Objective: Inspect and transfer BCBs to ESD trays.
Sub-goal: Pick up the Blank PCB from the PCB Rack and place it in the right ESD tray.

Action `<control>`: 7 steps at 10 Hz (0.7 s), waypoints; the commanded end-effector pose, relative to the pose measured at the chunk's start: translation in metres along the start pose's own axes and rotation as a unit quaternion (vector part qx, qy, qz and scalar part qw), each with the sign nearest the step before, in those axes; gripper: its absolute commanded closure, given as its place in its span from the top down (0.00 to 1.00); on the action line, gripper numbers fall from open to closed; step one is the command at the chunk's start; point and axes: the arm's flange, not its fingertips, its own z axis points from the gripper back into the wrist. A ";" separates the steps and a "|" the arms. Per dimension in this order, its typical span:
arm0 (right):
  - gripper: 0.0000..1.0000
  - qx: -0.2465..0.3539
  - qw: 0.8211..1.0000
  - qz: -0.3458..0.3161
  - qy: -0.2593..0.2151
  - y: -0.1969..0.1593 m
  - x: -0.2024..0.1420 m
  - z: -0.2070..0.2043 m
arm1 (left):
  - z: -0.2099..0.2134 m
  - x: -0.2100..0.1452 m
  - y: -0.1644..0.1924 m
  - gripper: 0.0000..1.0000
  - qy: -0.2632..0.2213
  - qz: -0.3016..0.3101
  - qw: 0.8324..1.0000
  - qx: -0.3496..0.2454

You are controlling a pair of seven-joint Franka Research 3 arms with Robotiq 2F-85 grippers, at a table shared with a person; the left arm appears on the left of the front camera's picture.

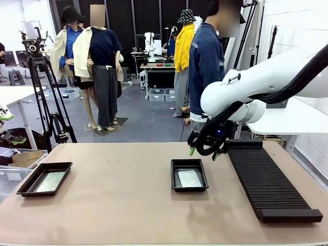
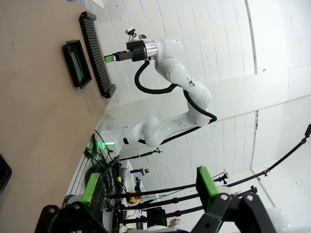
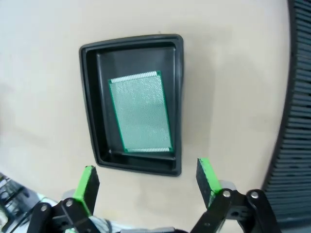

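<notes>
Now retreating above centre tray (image 1: 189,176) | right gripper (image 1: 203,148) jaws spread, empty; left gripper (image 2: 150,187) spread, empty | BCB (image 3: 141,111) flat, skewed in tray floor | advise: lift straight, clear rim, avoid rack (image 1: 266,179) | count: two trays, second (image 1: 44,179) at left; two BCBs, second (image 1: 51,181) inside it

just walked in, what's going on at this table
The robot is sorting green circuit boards into black ESD trays. The right claw hangs open above the middle tray, where one board lies flat on the floor, slightly askew. A second tray at the table's left edge also holds a board. The left claw is open, off to the side. A long black slotted rack lies to the right.
</notes>
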 end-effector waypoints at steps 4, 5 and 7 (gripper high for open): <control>1.00 -0.036 0.999 0.002 0.019 0.009 0.002 0.007 | 0.003 -0.002 -0.003 1.00 0.000 -0.007 1.000 -0.001; 1.00 -0.022 1.000 0.009 0.018 0.005 -0.002 0.007 | 0.003 -0.002 -0.003 1.00 0.000 -0.007 1.000 -0.001; 1.00 -0.022 1.000 0.009 0.018 0.005 -0.002 0.007 | 0.003 -0.002 -0.003 1.00 0.000 -0.007 1.000 -0.001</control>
